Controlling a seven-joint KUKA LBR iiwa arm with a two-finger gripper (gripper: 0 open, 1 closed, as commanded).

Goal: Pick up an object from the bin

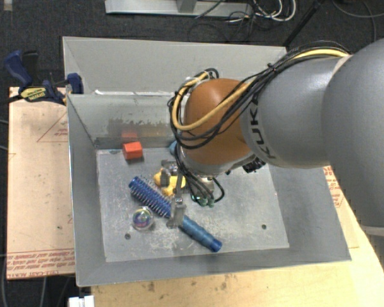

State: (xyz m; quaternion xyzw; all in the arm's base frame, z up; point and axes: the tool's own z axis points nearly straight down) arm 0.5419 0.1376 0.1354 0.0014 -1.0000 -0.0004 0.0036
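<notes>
My gripper [176, 215] hangs low in the middle of the bin, under the arm's orange cover. Its tip stands at the middle of a blue ridged brush [147, 196] that lies slanting on the floor. The brush's blue handle lies just right of and below the tip, touching or nearly touching it. A small yellow thing [164, 179] sits right behind the gripper, partly hidden by it. A small green thing [207, 201] shows to its right. Nothing is seen held.
A shiny glass-like ball [141, 220] rests left of the gripper, below the brush. An orange block [133, 149] lies near the back wall at the left. The arm covers the bin's back right part.
</notes>
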